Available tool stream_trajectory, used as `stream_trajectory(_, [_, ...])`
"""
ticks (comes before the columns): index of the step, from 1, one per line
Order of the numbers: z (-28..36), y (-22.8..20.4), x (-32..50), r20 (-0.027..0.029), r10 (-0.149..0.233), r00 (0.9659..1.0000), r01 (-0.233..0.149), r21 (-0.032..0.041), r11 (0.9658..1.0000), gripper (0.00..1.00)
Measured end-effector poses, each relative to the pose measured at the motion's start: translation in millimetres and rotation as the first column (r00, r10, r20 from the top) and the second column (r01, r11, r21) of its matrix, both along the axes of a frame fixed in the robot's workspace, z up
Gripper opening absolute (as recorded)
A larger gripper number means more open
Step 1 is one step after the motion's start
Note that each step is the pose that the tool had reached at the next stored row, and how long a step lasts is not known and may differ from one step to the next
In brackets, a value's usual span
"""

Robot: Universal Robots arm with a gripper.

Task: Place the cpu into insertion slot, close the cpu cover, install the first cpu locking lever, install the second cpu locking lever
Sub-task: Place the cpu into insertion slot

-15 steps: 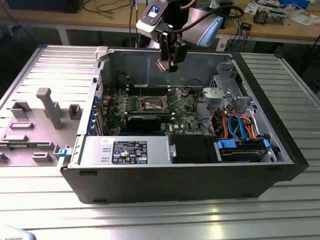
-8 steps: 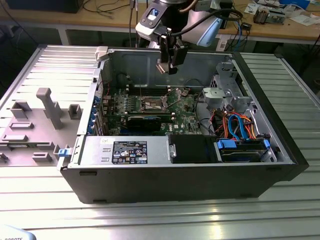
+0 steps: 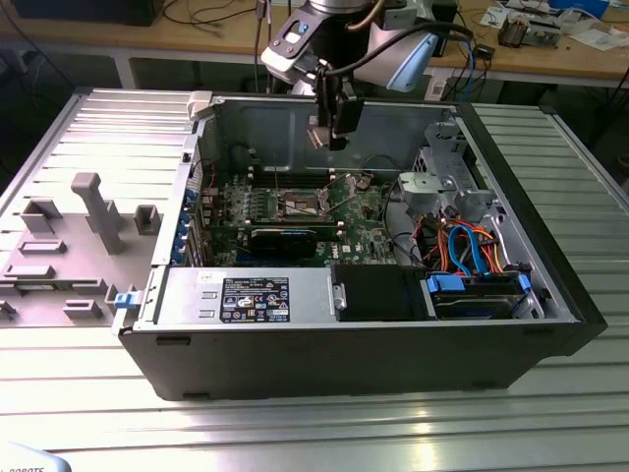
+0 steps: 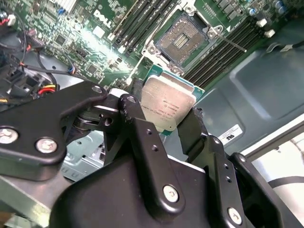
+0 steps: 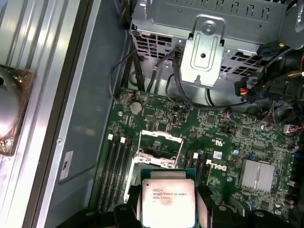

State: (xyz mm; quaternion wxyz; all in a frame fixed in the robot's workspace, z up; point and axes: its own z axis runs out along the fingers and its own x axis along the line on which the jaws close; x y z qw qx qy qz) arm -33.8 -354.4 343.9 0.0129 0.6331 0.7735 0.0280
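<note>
The cpu (image 4: pixel 167 107) is gripped by 2 opposite edges between the black fingers (image 4: pixel 137 118) of the clenched claw (image 4: pixel 164 114), with its silver lid turned toward the wrist cameras. It is held in the air above the green motherboard (image 5: pixel 228 142) inside the open computer case (image 3: pixel 511 324), which rests on the slatted worktop (image 3: pixel 295 433). The insertion slot (image 4: pixel 183 40) is seen below, apart from the chip, with its dark contact field exposed. The chip is judged light, stiff and flat, and its smooth lid could slip in a loose pinch. Its underside and the slot's contacts are judged fragile, so a level edge grip with little force is considered right.
</note>
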Motion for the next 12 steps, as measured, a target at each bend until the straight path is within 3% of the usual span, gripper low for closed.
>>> stream_trajectory(6, [-2.6,0.1,0.0,-0.0022,-0.072,0.9974,0.072,-0.0001,0.9974,0.54])
stream_trajectory(12, [-6.6,0.1,0.0,-0.0067,-0.143,0.9897,0.143,-0.0005,0.9897,0.54])
